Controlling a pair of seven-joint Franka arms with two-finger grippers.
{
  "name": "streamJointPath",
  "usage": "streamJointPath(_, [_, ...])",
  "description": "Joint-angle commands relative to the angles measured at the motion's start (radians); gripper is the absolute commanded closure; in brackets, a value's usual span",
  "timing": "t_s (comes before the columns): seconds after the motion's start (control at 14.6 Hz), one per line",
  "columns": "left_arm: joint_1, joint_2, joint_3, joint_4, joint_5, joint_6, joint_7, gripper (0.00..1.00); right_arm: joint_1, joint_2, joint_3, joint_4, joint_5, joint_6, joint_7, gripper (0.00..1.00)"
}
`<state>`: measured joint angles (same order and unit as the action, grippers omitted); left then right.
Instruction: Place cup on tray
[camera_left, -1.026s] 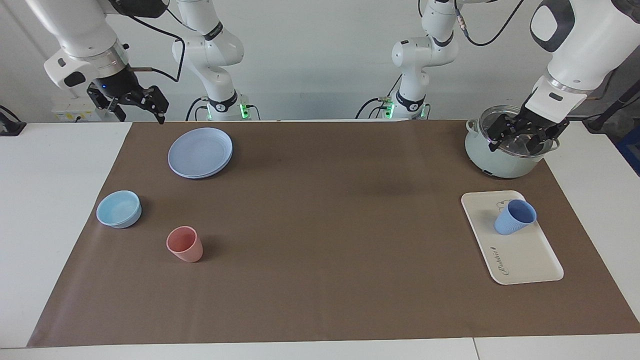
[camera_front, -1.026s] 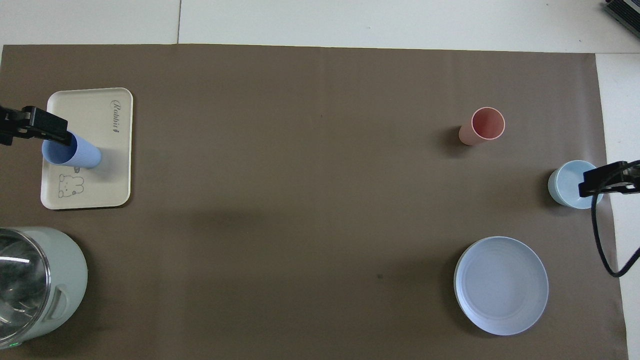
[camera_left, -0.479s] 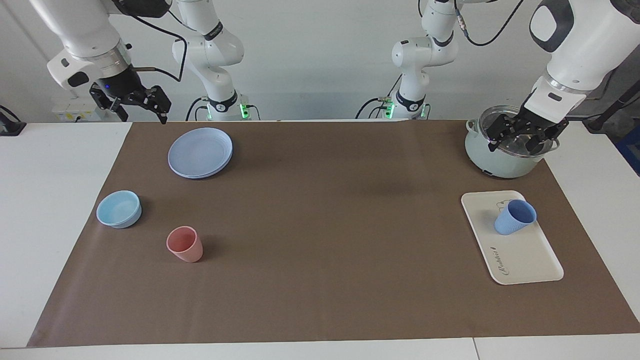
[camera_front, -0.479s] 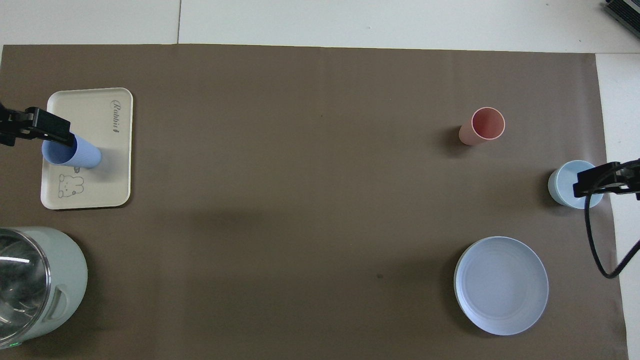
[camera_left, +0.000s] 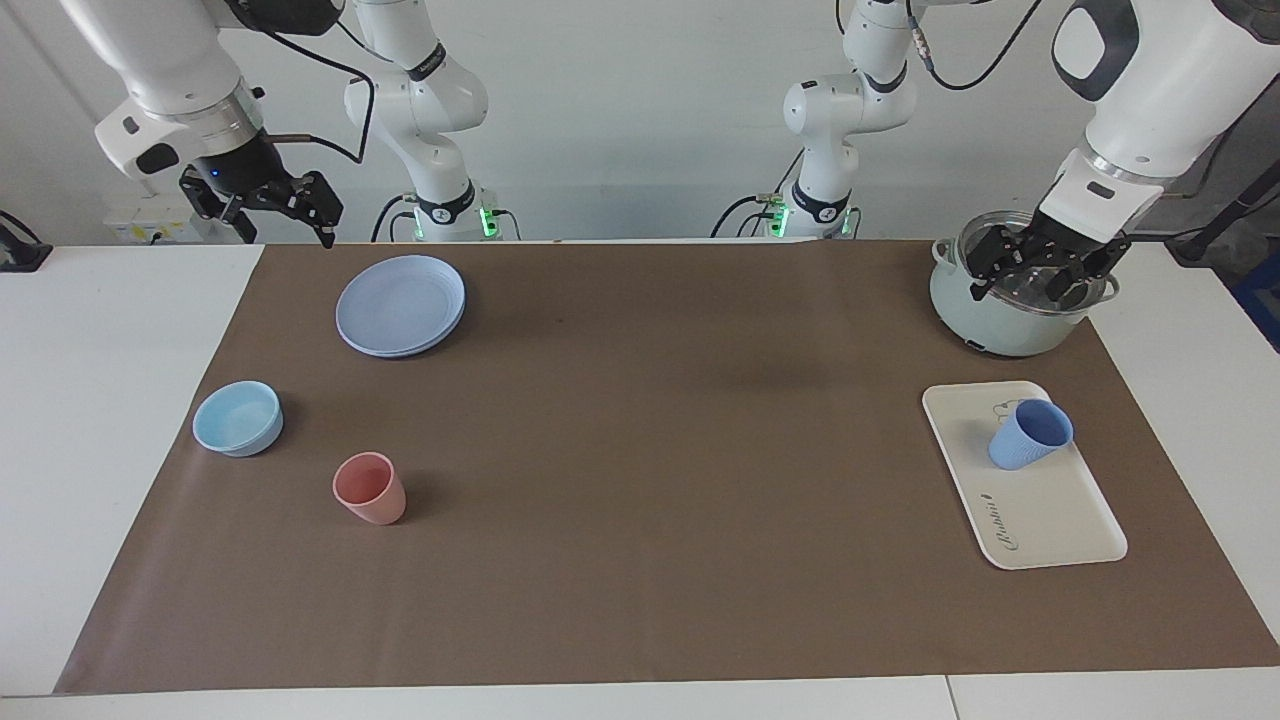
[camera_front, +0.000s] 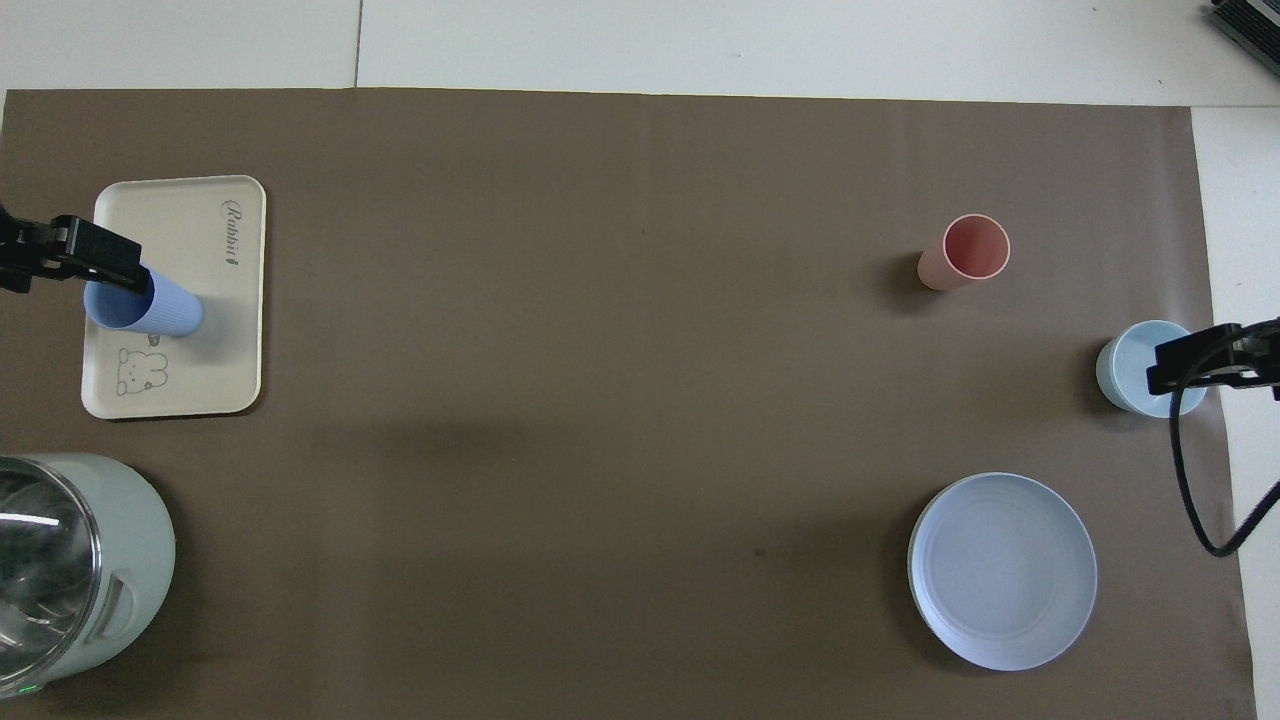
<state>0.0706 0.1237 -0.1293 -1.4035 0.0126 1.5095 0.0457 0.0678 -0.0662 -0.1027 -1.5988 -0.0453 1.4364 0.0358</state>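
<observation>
The periwinkle-blue cup (camera_left: 1030, 433) (camera_front: 150, 305) stands upright on the cream-white tray (camera_left: 1045, 515) (camera_front: 205, 365), on the half nearer the robots, beside the animal print. My left gripper (camera_left: 1030, 283) (camera_front: 70, 255) hangs in the air, open and holding nothing, well above and apart from the cup; in the facing view it shows against the pot. At the right arm's end of the table my right gripper (camera_left: 283, 228) (camera_front: 1200, 360) is raised too, open and holding nothing.
A pale green pot (camera_left: 1000, 320) (camera_front: 120, 560) with a glass lid stands nearer the robots than the tray. Toward the right arm's end are a round blue plate (camera_left: 400, 305) (camera_front: 1003, 570), a light-blue bowl (camera_left: 238, 418) (camera_front: 1130, 370) and a salmon-pink tumbler (camera_left: 370, 488) (camera_front: 965, 252).
The left gripper has shifted a little. The right gripper has shifted slightly. Cup and tray have not moved.
</observation>
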Motion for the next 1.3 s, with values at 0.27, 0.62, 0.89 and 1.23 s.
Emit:
streamJointPath(0.27, [-0.006, -0.07, -0.004, -0.028, -0.014, 0.003, 0.076, 0.0, -0.02, -0.021, 0.009, -0.024, 0.008, 0.007, 0.003, 0.0])
streamJointPath(0.62, [-0.003, -0.075, -0.001, -0.031, -0.014, 0.011, 0.076, 0.0, -0.02, -0.021, 0.006, -0.023, 0.008, 0.009, 0.007, 0.0])
streamJointPath(0.89, [-0.003, -0.082, -0.001, -0.042, -0.014, 0.006, 0.076, 0.0, -0.019, -0.02, 0.006, -0.024, 0.008, 0.036, 0.009, 0.0])
streamJointPath(1.23, [0.0, -0.084, -0.001, -0.045, -0.014, 0.011, 0.077, 0.0, -0.02, -0.02, 0.006, -0.029, 0.008, 0.05, 0.003, 0.0])
